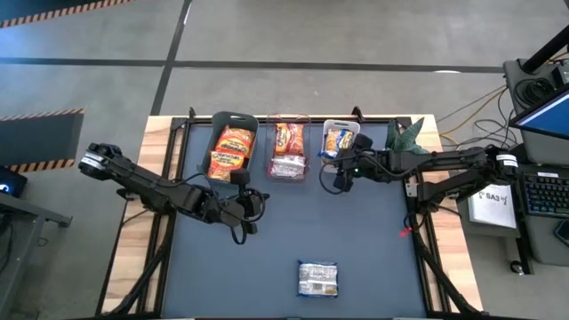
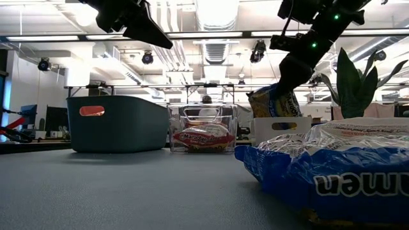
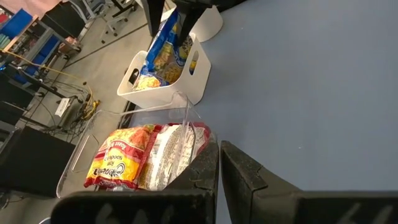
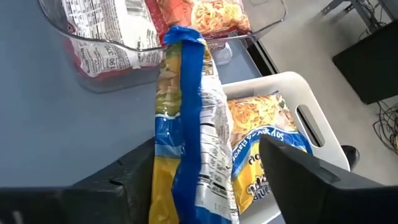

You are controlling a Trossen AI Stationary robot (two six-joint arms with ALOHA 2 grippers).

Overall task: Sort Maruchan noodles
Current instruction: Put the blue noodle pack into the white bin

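My right gripper [image 1: 338, 164] hangs over the white bin [image 1: 356, 127], open around a yellow-and-blue noodle packet [image 2: 275, 102]. That packet stands edge-on between the fingers in the right wrist view [image 4: 193, 143]. A second yellow-and-blue packet [image 4: 267, 155] lies in the same bin. Orange packets [image 1: 231, 153] fill the teal bin [image 1: 218, 120]. Red-and-white and orange packets [image 1: 288, 147] lie in the clear bin [image 1: 307, 120]. One blue-and-white packet [image 1: 318, 278] lies flat near the table's near edge. My left gripper [image 1: 258, 200] is shut on nothing, raised above the table near the teal and clear bins. My right gripper is open around the upper part of the yellow-and-blue packet, one finger to each side. The fingers come from above, slanting down toward the left. The packet rests nearly upright between them, its lower end [image 3: 149, 78] inside the white bin.
The three bins stand in a row along the far edge. A green plant [image 1: 407, 135] stands right of the white bin. The dark mat [image 1: 373, 249] between the bins and the near packet is bare. Desks, a keyboard and cables lie beyond the table's right side.
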